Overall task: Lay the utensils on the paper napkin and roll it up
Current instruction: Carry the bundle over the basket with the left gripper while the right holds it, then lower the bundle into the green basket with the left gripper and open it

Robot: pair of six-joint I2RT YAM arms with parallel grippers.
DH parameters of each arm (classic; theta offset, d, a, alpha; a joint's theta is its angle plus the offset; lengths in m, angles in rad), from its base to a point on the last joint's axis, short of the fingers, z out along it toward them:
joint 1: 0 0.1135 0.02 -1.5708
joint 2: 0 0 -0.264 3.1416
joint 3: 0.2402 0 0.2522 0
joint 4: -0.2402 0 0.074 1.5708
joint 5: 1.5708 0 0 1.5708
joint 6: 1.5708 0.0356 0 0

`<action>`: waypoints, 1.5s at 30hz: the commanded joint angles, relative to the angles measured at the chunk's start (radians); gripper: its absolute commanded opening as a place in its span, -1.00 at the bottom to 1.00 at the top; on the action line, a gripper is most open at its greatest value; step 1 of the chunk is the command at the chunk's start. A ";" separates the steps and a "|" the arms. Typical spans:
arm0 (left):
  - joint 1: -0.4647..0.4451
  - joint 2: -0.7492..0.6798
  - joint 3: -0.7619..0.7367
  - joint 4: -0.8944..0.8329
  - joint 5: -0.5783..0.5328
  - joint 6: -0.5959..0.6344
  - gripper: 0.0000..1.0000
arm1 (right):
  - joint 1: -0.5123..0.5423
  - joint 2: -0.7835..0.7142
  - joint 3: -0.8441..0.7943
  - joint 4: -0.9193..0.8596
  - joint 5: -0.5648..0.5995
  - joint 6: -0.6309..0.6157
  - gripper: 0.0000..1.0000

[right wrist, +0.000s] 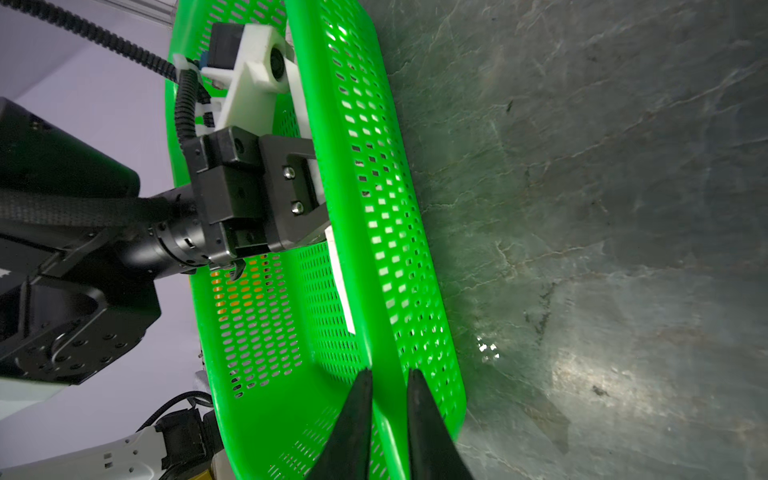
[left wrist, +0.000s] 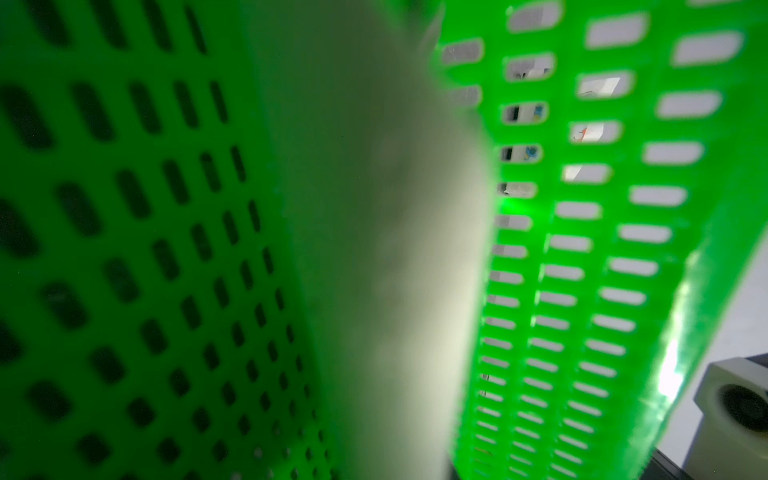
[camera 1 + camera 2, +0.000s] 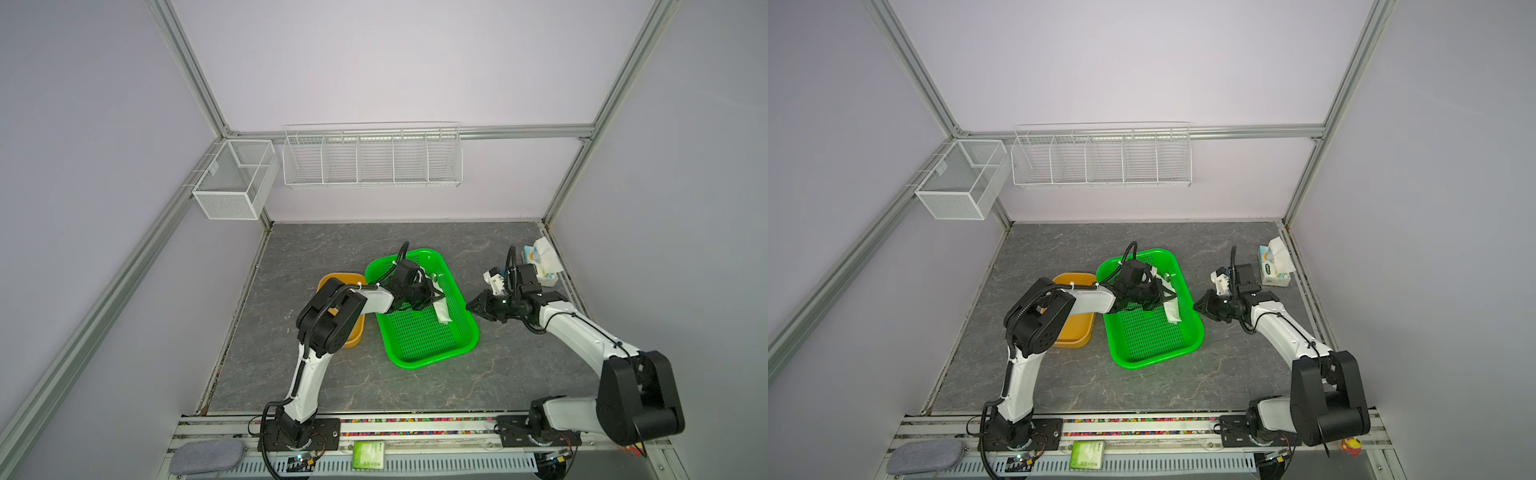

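The green basket [image 3: 436, 360] [image 3: 1158, 361] sits slanted in the middle of the gray tabletop [image 3: 332, 386]. There is open room along the front edge and the back edge. An orange tray [image 3: 332, 278] [image 3: 1071, 277] lies just beside the basket's left side, and the left arm reaches over it.

The left claw [image 3: 432, 301] [image 3: 1163, 301] is inside the basket, pressed together on the paper napkin [image 3: 441, 311] [image 3: 1172, 312]. The napkin is rolled into a white tube and lies close along the basket's right wall [image 1: 343, 286]. In the left wrist view it is a blurry white shape [image 2: 374, 249] in front of the green holes.

The right claw [image 3: 471, 305] [image 3: 1200, 305] [image 1: 388, 374] pinches the basket's right rim [image 1: 361, 266], one finger inside and one outside.

A tissue pack [image 3: 540, 262] [image 3: 1273, 262] sits near the back right corner. The tabletop looks like dark stone with pale lines. The walls are pale purple, with a white wire rack [image 3: 372, 156] and a mesh box [image 3: 232, 178] hung up.
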 commanded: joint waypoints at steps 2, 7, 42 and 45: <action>-0.006 0.034 0.012 0.079 0.007 -0.032 -1.00 | 0.037 -0.006 -0.025 0.019 -0.021 0.026 -0.65; -0.006 0.030 -0.002 0.027 -0.024 -0.012 -0.96 | 0.050 -0.014 -0.034 0.028 -0.011 0.043 -0.65; -0.003 -0.006 0.043 -0.299 -0.115 0.230 -0.48 | 0.078 0.043 0.023 -0.007 0.037 0.005 -0.68; -0.003 -0.016 0.042 -0.329 -0.130 0.245 -0.41 | 0.078 0.039 0.021 -0.008 0.042 0.005 -0.70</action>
